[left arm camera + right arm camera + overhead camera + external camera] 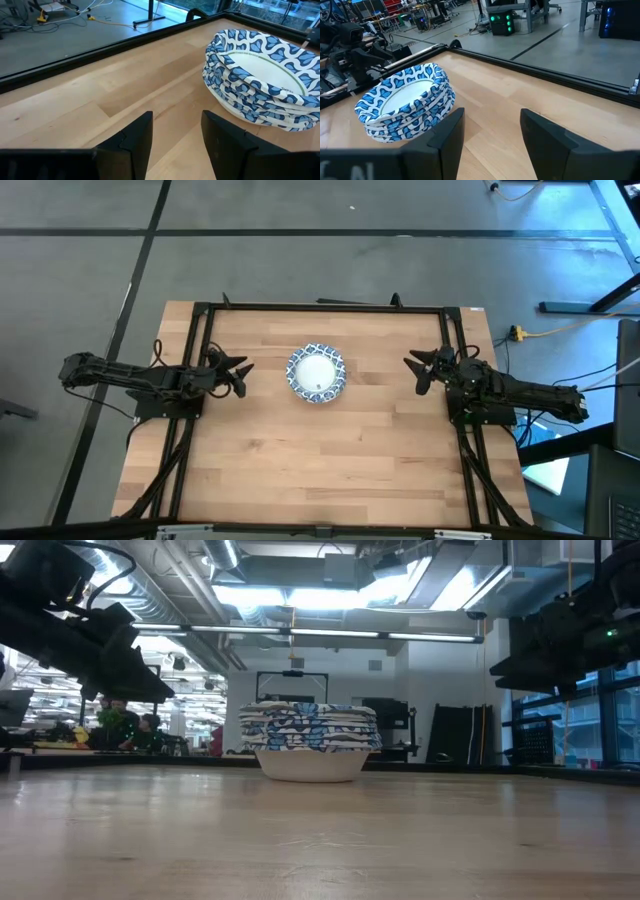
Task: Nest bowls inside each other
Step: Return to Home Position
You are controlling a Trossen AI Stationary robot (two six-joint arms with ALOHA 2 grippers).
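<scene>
The left gripper (243,378) hangs over the desk's (300,470) left side, pointing in toward the middle. Its jaws are spread and hold nothing, and its wrist view shows bare wood between the two fingers.

The bowls (317,373) stand near the desk's centre, a little toward the far edge, as one nested stack. The low view shows the patterned rims layered closely above a single white base that rests flat on the wood. From the wrist views the rims do not sit quite evenly and some are slightly offset from those below. I cannot count the layers for certain. No loose bowl shows anywhere else on the desk.

The right gripper (415,375) mirrors the left over the desk's right side. It faces the stack with its jaws also released and empty. Both grippers are well apart from the bowls.

The nesting looks finished, so what remains is parking the arms, and I judge the risk small. The main hazard would be an arm swinging inward or dipping on its way home, since both grippers point straight at the stack. A fingertip that caught a rim could slide the light stack or tip off the upper bowls. The uneven seating adds to that, because a jolt to the desk could make the top bowls settle or slip.
</scene>
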